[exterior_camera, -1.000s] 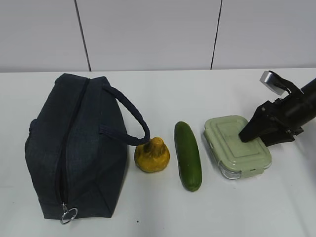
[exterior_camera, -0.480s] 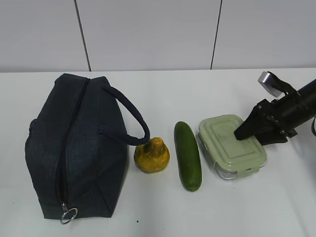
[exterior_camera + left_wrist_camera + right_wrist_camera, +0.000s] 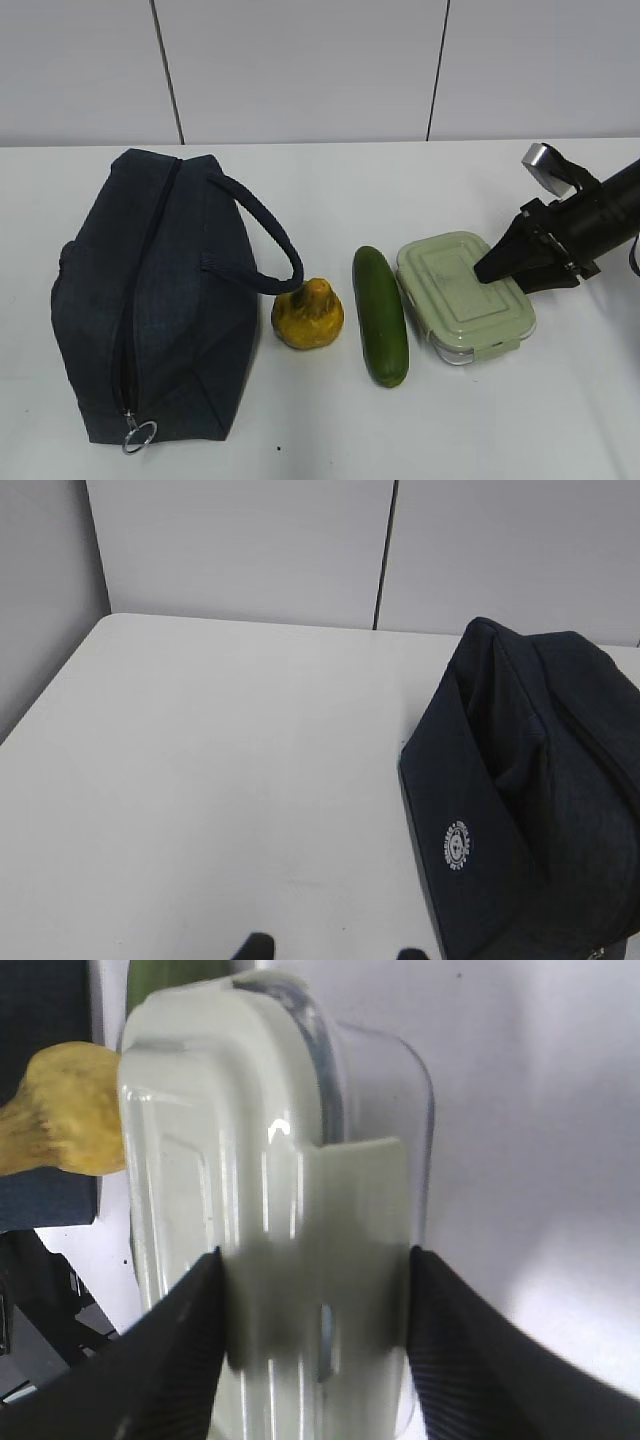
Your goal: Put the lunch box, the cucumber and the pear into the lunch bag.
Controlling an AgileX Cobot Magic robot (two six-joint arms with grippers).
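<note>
The lunch box point(image 3: 455, 295), clear with a sage-green lid, lies right of centre on the table. My right gripper point(image 3: 487, 272) is shut on its right end. In the right wrist view the fingers point(image 3: 170, 1360) flank the lid's clip on the lunch box point(image 3: 230, 1130). The dark green cucumber point(image 3: 381, 315) lies just left of the box. The yellow pear point(image 3: 308, 315) sits left of that, and shows in the right wrist view point(image 3: 60, 1110). The navy lunch bag point(image 3: 150, 300) lies at the left with its zipper shut. My left gripper point(image 3: 333, 948) is open and empty over bare table, left of the bag point(image 3: 530, 780).
The bag's loop handle point(image 3: 270, 240) arches toward the pear. The metal ring pull point(image 3: 139, 435) hangs at the bag's near end. The white table point(image 3: 330, 180) ends at a grey panelled wall behind.
My right gripper has moved left with the lunch box, which has slid closer to the cucumber. The bag, pear and cucumber have not moved.
</note>
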